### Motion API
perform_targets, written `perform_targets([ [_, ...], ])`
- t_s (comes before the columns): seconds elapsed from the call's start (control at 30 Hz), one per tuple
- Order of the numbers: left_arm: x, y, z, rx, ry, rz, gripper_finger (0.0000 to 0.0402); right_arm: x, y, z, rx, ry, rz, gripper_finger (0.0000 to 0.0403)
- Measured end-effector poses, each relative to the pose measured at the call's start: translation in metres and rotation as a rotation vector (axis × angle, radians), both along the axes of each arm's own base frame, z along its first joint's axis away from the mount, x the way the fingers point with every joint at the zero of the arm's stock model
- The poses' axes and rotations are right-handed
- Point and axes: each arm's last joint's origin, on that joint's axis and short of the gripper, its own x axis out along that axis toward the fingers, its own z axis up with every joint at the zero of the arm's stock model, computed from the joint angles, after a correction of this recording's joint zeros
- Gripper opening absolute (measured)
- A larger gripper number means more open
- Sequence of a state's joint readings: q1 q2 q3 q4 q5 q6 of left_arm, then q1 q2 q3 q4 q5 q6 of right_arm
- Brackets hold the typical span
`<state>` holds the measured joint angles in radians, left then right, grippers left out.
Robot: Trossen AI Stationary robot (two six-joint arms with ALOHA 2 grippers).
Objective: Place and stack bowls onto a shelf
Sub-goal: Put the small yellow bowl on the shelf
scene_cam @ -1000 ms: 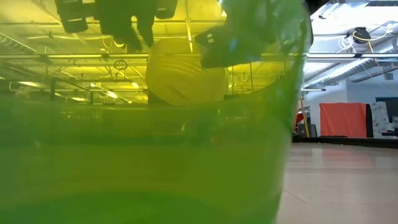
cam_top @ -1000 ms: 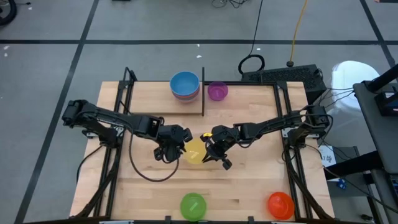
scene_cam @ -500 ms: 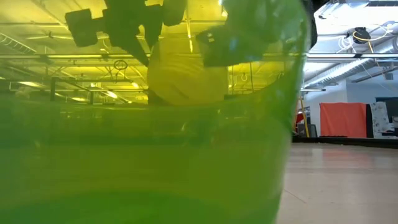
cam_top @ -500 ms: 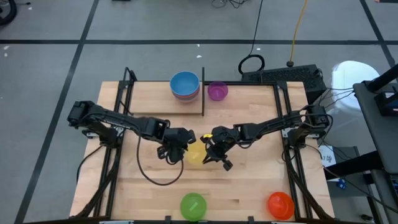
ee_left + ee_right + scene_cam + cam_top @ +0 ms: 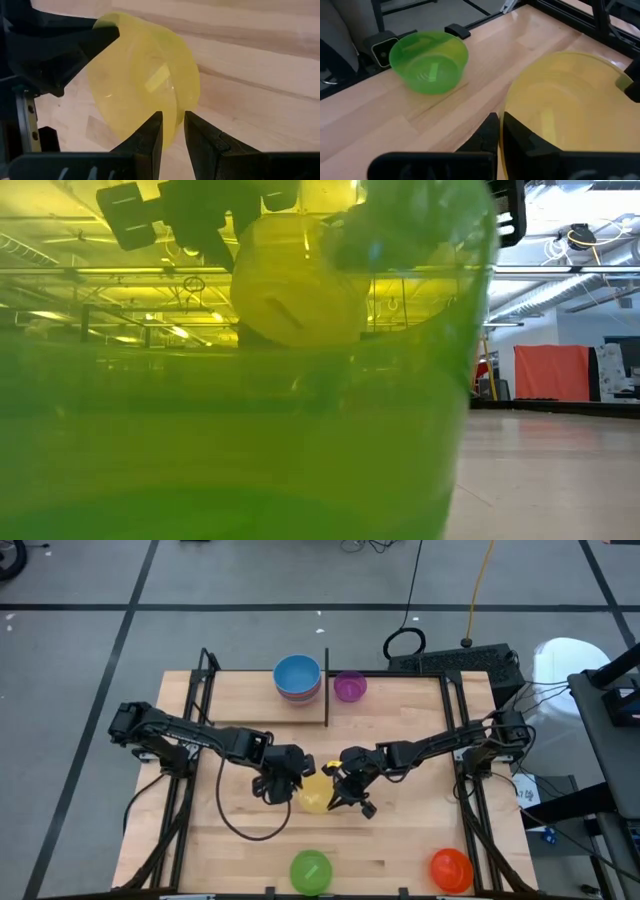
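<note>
The yellow bowl (image 5: 314, 793) hangs tilted above the table's middle, between both grippers. My left gripper (image 5: 289, 780) is at its left rim and my right gripper (image 5: 343, 788) at its right rim, the left part open and the right shut on it. The left wrist view shows the yellow bowl (image 5: 145, 80) on edge; the right wrist view looks into the yellow bowl (image 5: 565, 105). On the shelf (image 5: 245, 700) at the far side, a blue bowl (image 5: 297, 673) sits stacked in a pinkish one. A purple bowl (image 5: 349, 686) stands right of the shelf's black rod (image 5: 326, 690). My left gripper has the yellow bowl's rim (image 5: 172, 131) between its two fingers, coming steeply down from the table's left. The bowl is lifted clear and tilted. My right gripper pinches the opposite rim (image 5: 506, 116), one finger inside the bowl and one outside, coming from the table's right.
A green bowl (image 5: 310, 870) stands at the near edge; it fills the low view as the green bowl (image 5: 200, 430) and shows as the green bowl (image 5: 429, 62) in the right wrist view. An orange bowl (image 5: 451, 868) is at the near right corner.
My left gripper has stayed about where it was, at the yellow bowl's left rim. The right gripper and the bowl have shifted a little toward the near edge, and the bowl has tipped further.
</note>
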<state>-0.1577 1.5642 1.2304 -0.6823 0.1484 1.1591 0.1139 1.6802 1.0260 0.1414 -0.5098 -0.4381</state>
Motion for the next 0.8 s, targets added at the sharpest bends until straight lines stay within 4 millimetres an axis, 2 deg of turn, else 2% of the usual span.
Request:
perform_targets([
  [0.37, -0.0004, -0.0047, 0.0016, -0.131, 0.004, -0.108, 0.0082, -0.0025, 0.0093, 0.0014, 0.059, 0.000, 0.108, 0.0000],
  [0.67, 0.0015, -0.0063, 0.0036, -0.178, -0.017, -0.128, 0.0017, -0.0029, 0.0098, 0.0017, 0.046, -0.027, 0.150, 0.0000],
  [0.8, 0.0016, -0.0063, 0.0036, -0.203, 0.000, -0.084, 0.0005, -0.0026, 0.0095, 0.0017, 0.050, -0.024, 0.144, 0.0000],
])
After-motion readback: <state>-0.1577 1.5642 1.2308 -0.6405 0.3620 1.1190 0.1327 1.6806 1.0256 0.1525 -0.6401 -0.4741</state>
